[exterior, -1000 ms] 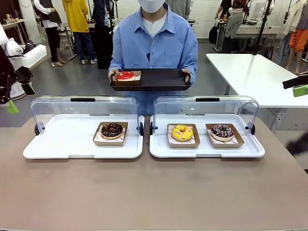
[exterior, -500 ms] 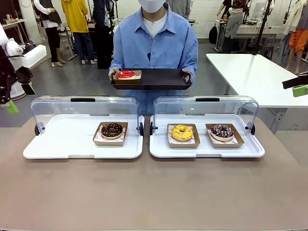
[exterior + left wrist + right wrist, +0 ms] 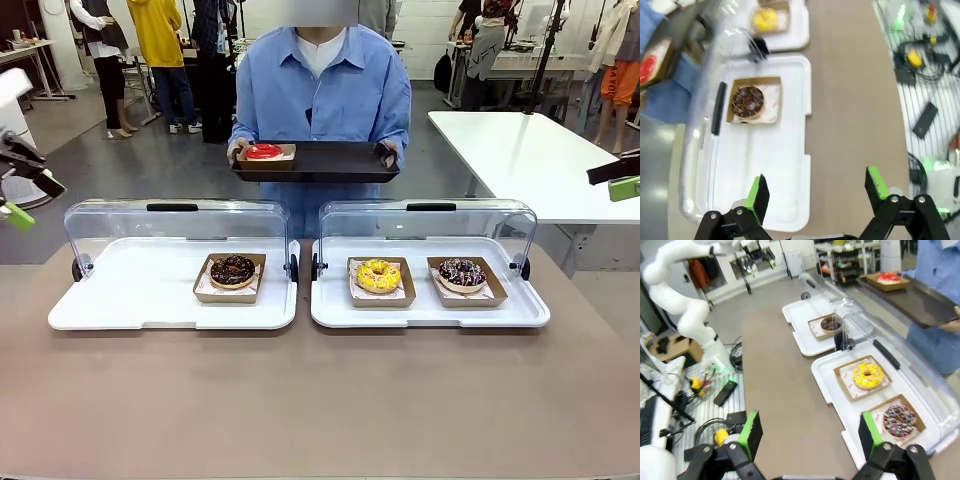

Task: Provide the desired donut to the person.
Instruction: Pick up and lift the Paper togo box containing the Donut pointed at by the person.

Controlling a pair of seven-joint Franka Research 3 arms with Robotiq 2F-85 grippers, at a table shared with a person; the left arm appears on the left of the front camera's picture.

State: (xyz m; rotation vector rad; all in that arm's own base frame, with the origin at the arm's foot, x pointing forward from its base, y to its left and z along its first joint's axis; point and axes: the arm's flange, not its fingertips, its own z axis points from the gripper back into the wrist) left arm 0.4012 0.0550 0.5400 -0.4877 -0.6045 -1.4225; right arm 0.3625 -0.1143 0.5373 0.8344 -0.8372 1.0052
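Brown table before the person, red donut on black tray.

Tabletop looks smooth, matt brown. The white display trays are glossy plastic with clear shiny plastic lids. Plain brown cardboard boxes, matt black serving tray. The shirt on the person is soft blue cloth.

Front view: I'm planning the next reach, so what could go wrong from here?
The yellow donut and sprinkled donut sit close together on one white tray, so the right arm's wide-open fingers might bump the neighbour. The raised clear lid stands behind the chocolate donut; an overshooting reach could strike it.
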